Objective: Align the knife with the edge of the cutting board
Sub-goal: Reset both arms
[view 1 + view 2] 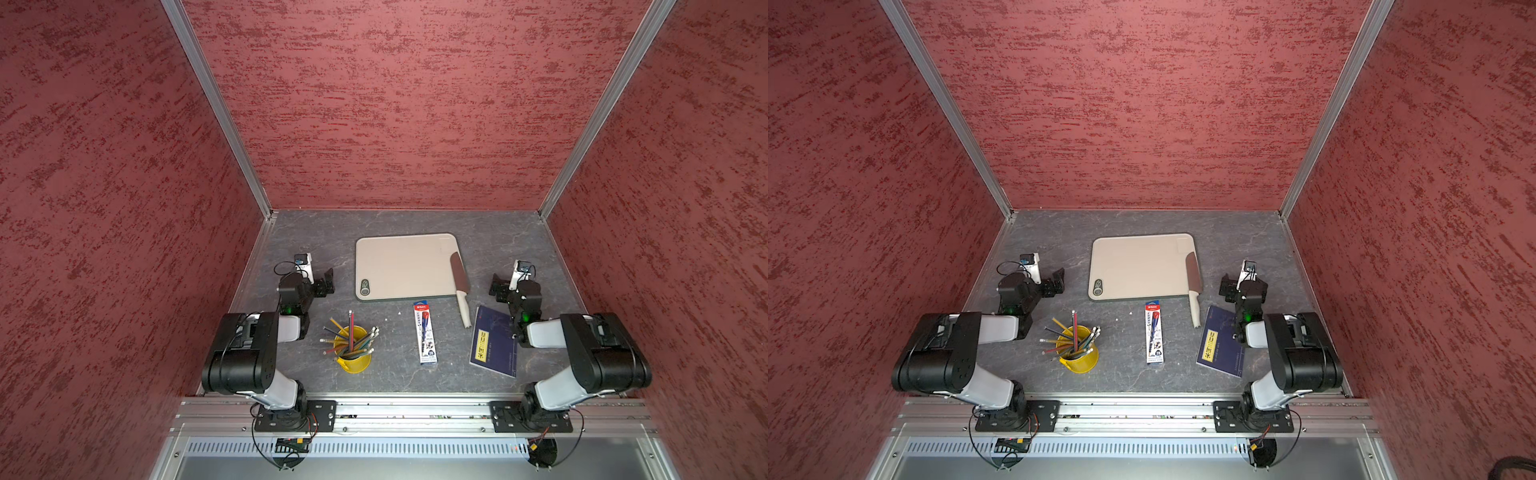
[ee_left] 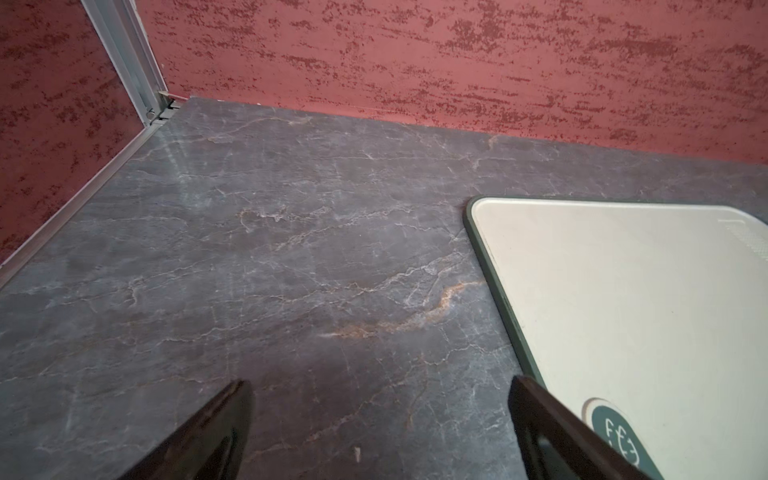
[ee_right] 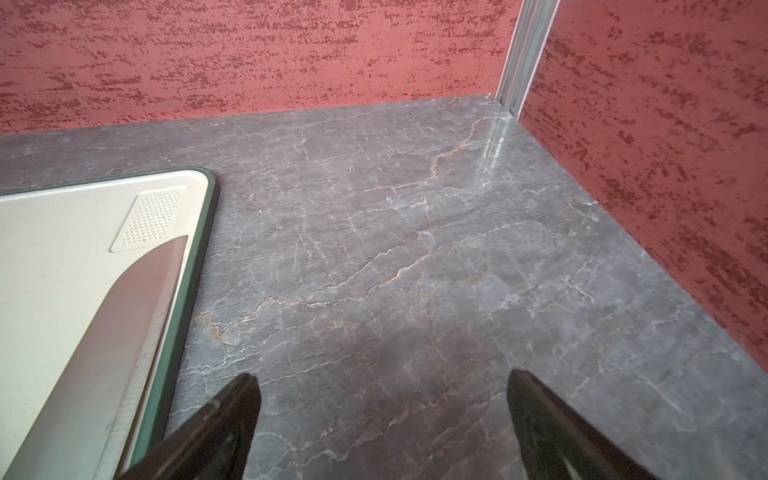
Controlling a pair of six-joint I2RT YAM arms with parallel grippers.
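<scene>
**A:** Grippers?
**B:** Right gripper (image 1: 496, 286) and left gripper (image 1: 328, 281) both gape wide, empty, flanking the board (image 1: 399, 266).
**A:** Knife (image 1: 459, 278)?
**B:** Blade on the board along its right edge, handle overhanging near the notebook (image 1: 494, 345).
**A:** Risk?
**B:** Pressing that overhanging handle could tip the blade up, or drag the board askew.

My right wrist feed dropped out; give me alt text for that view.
The knife lies flat on the cutting board, close to its dark-rimmed edge but slightly angled. The right gripper, open and empty, faces grey tabletop beside the board.
</scene>
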